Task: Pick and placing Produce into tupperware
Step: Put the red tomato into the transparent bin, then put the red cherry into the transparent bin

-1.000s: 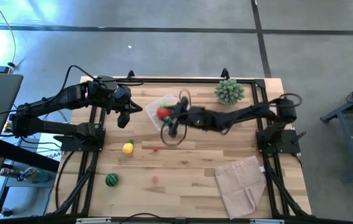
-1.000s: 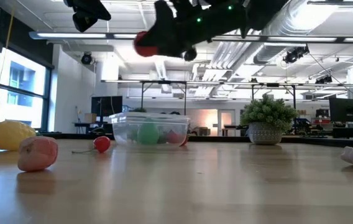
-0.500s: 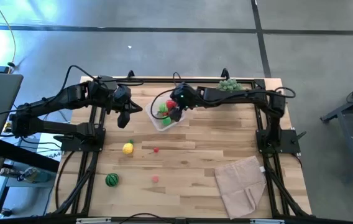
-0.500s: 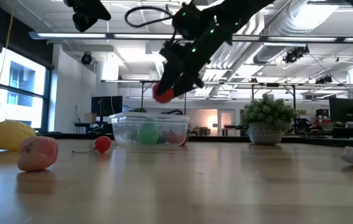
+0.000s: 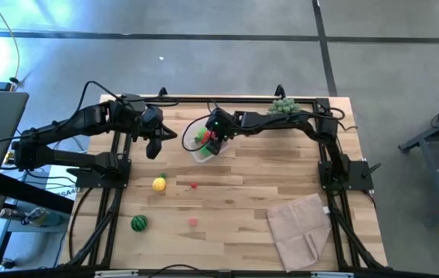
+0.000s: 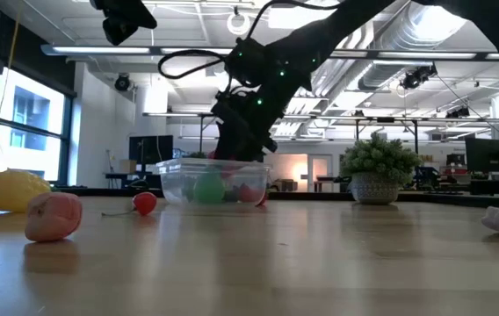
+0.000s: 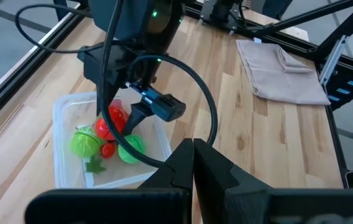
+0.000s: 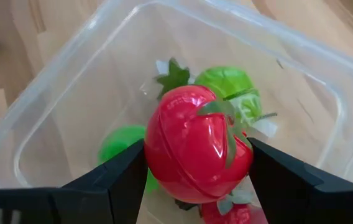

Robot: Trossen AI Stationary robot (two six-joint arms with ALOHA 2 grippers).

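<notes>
From above, the right claw (image 5: 213, 139) hangs over the tupperware (image 5: 198, 152) near the worktop's (image 5: 250, 193) far edge, its fingers clamped on the red tomato (image 5: 208, 137); the tub lies straight below, so release is the move I judge due. The left claw (image 5: 156, 147), fingers together, waits just beside the tub. Level across the worktop, the right claw (image 6: 236, 140) dips to the tupperware's (image 6: 175, 180) rim. Past the left wrist, the tomato (image 7: 115, 117) sits between the fingers inside the tub (image 7: 61, 124), above green rounds (image 7: 86, 142). Past the right wrist, the tomato (image 8: 195, 146) looks glossy, round and green-stalked, gripped at both sides.
</notes>
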